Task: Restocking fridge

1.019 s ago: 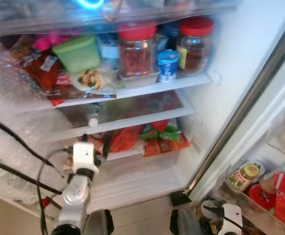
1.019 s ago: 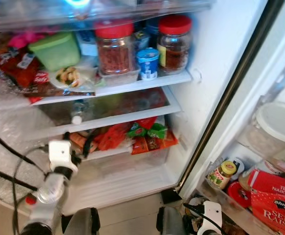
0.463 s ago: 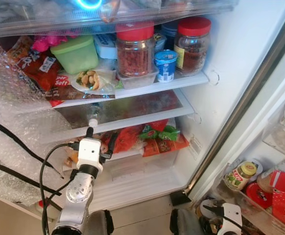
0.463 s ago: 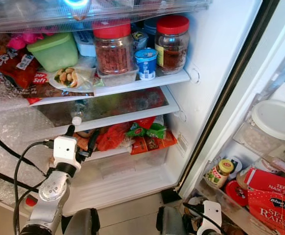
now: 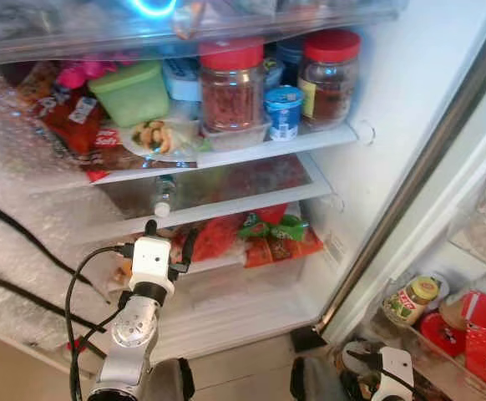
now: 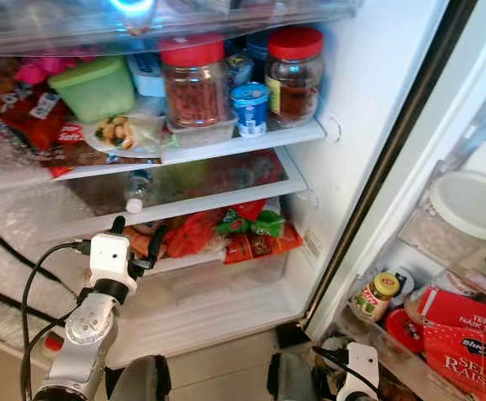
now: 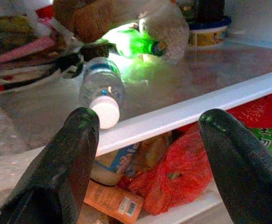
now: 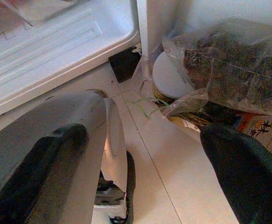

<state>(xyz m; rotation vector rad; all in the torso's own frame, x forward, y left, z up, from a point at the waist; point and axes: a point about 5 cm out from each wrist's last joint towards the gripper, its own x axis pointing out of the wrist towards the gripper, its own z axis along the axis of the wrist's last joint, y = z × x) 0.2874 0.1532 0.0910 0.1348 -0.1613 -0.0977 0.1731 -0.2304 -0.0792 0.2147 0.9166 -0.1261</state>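
A clear water bottle [image 5: 164, 195] with a white cap lies on its side on the fridge's middle glass shelf [image 5: 251, 199], cap toward the shelf's front edge. My left gripper [image 5: 169, 236] is raised just below and in front of that edge, open and holding nothing. In the left wrist view the water bottle [image 7: 101, 88] lies a short way beyond the left gripper [image 7: 149, 119], nearer the one black finger [image 7: 75, 149]. My right gripper [image 8: 143, 140] hangs low by the floor near the fridge door, open and empty.
The top shelf [image 5: 310, 140] holds two red-lidded jars [image 5: 231, 83], a green tub [image 5: 133, 90], a small blue cup [image 5: 284, 110] and snack packs. Red and green packets [image 5: 264, 234] lie below the middle shelf. The door rack [image 6: 410, 317] at right carries a jar and red boxes. Black cables [image 5: 26, 242] cross the left.
The left gripper rose a little toward the middle shelf's edge a second ago, then held almost still. The bottle has stayed on the shelf. The right arm has not moved.
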